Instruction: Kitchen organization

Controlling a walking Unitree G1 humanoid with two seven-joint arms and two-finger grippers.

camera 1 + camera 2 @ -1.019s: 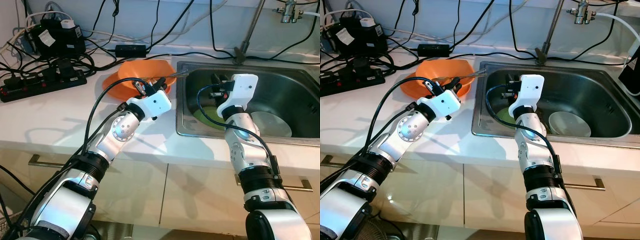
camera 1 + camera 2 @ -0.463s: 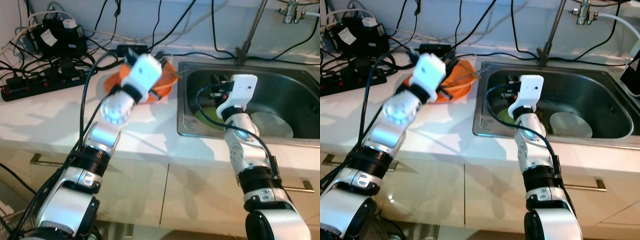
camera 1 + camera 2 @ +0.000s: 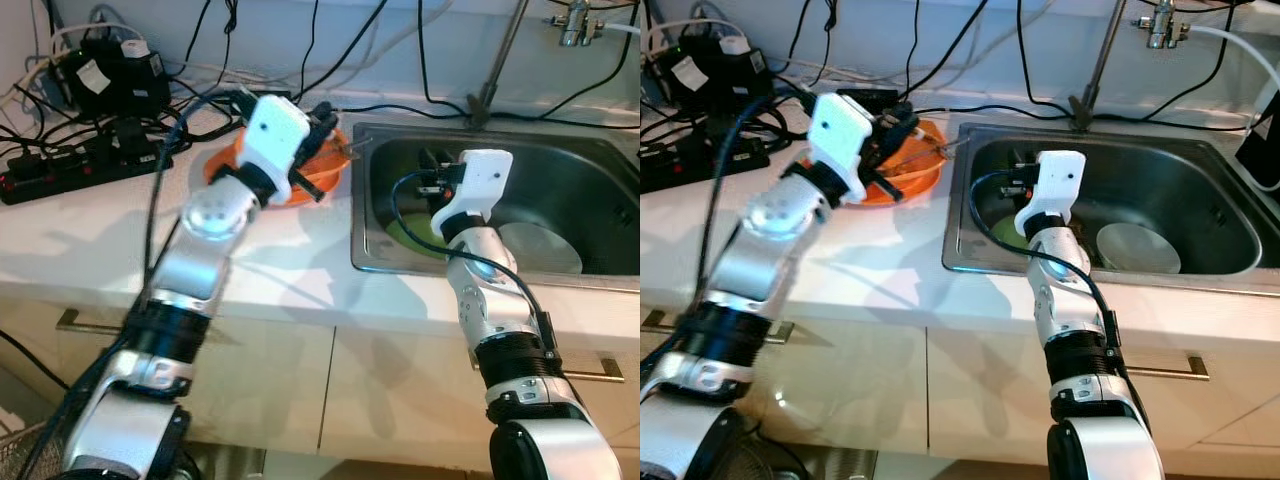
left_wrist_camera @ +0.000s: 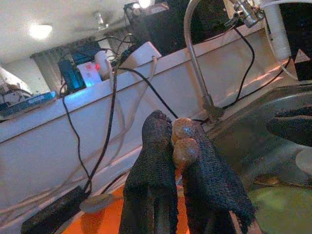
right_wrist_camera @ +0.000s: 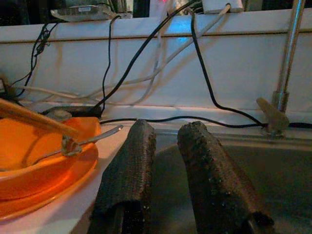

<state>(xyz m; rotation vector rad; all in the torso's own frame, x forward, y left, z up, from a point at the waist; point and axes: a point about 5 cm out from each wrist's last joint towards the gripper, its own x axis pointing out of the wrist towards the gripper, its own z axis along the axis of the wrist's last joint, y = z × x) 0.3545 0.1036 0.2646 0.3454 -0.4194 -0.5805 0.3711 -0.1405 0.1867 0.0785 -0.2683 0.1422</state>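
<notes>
The left gripper [image 4: 176, 146] is raised over the shallow orange plastic bowl [image 3: 300, 183] on the white countertop [image 3: 120, 230], beside the steel sink [image 3: 600, 165]. Its two black fingers are clenched on a pair of wooden chopsticks [image 4: 180, 140]; the two round ends stick out past the fingertips, and the long axis runs back between the fingers, where the rest is hidden. Two metal utensils lie in the bowl, one with its handle pointing toward the sink edge.

The right gripper [image 5: 168, 161] hangs over the sink's left part, its fingers apart and grasping nothing. In the sink lie one green plate [image 3: 415, 235], partly covered by the right arm, and one white plate [image 3: 545, 250].
</notes>
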